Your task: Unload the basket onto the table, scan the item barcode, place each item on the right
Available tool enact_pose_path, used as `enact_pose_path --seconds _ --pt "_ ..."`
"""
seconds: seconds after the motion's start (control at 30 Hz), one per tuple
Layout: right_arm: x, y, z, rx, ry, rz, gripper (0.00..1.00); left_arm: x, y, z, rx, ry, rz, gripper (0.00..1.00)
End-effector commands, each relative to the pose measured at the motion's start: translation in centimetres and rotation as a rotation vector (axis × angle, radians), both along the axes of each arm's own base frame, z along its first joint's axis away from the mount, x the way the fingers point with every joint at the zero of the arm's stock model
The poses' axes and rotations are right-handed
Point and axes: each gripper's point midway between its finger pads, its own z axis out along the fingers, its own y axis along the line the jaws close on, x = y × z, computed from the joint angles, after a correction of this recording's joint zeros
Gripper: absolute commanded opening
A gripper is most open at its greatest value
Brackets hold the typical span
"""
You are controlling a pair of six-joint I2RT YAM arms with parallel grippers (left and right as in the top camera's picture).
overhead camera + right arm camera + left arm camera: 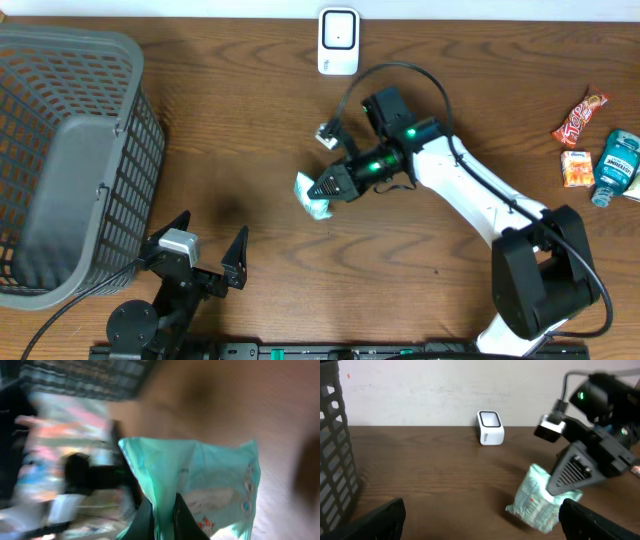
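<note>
The item is a crumpled teal and white packet [313, 197], lifted just off the wooden table at its middle. My right gripper [323, 189] is shut on the packet's edge; in the right wrist view the two fingers pinch the teal film [200, 475] between them. The white scanner [338, 41] stands at the table's far edge, well beyond the packet. My left gripper [213, 226] rests near the front left with its jaws wide open and nothing between them. From the left wrist, the packet [537, 502] hangs under the right gripper [560, 482], with the scanner [490, 428] behind.
A grey mesh basket [60, 160] fills the left side of the table. At the far right lie a red candy wrapper [580, 118], a small orange pack [577, 168] and a blue bottle [615, 165].
</note>
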Motion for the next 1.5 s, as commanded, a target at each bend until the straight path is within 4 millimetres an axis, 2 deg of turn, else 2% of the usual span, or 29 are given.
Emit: enact_pose_path --seconds 0.0,0.13,0.33,0.53,0.57,0.63,0.67,0.73,0.8,0.83,0.87,0.9,0.93,0.97,1.07,1.27,1.37,1.47 --pt "-2.5 -0.8 4.8 0.421 0.065 0.138 0.01 -0.1 -0.3 0.1 -0.014 0.001 -0.015 0.98" --pt "-3.3 -1.2 3.4 0.478 -0.100 0.173 0.01 -0.1 -0.3 0.1 -0.014 0.001 -0.015 0.98" --pt "-3.6 -0.6 3.5 0.500 -0.152 0.205 0.01 -0.1 -0.3 0.1 -0.014 0.001 -0.015 0.98" --pt "-3.1 -1.0 3.3 0.409 0.068 0.135 0.01 -0.1 -0.3 0.1 -0.014 0.001 -0.015 0.98" --pt "-2.6 -1.0 2.3 0.344 0.076 0.103 0.01 -0.1 -0.3 0.1 -0.014 0.001 -0.015 0.98" --pt "-0.6 -1.6 -1.7 0.108 0.020 -0.001 0.01 -0.1 -0.3 0.1 -0.014 0.001 -0.015 0.98" --pt "-0.1 -1.9 -2.6 0.050 0.026 -0.035 0.01 -0.1 -0.3 0.1 -0.014 0.001 -0.015 0.98" --pt "-0.5 -1.6 -1.1 0.130 0.090 -0.022 0.01 -0.1 -0.3 0.1 -0.014 0.001 -0.015 0.98" --pt "-1.1 -1.3 1.4 0.271 0.128 0.035 0.01 -0.1 -0.3 0.1 -0.014 0.001 -0.015 0.98" --pt "-1.2 -1.2 1.8 0.292 0.136 0.045 0.01 -0.1 -0.3 0.1 -0.014 0.001 -0.015 0.98" --pt "-1.0 -1.0 1.1 0.241 0.159 0.018 0.01 -0.1 -0.3 0.1 -0.014 0.001 -0.015 0.98" --pt "-0.6 -0.9 -0.3 0.156 0.191 -0.031 0.01 -0.1 -0.3 0.1 -0.014 0.001 -0.015 0.98" --pt "-0.3 -0.9 -2.6 0.031 0.243 -0.104 0.01 -0.1 -0.3 0.1 -0.014 0.001 -0.015 0.98" --pt "-0.4 -0.9 -3.5 -0.002 0.258 -0.118 0.01 -0.1 -0.3 0.1 -0.014 0.001 -0.015 0.98" --pt "-0.3 -0.7 -5.0 -0.011 0.277 -0.120 0.01 -0.1 -0.3 0.1 -0.014 0.001 -0.015 0.98" --pt "0.4 -0.9 -9.7 -0.050 0.350 -0.143 0.01 -0.1 -0.3 0.1 -0.014 0.001 -0.015 0.98" --pt "1.6 -2.5 -11.9 -0.122 0.349 -0.213 0.01 -0.1 -0.3 0.1 -0.014 0.001 -0.015 0.97" --pt "3.3 -5.7 -13.9 -0.243 0.293 -0.304 0.01 -0.1 -0.3 0.1 -0.014 0.001 -0.015 0.98"
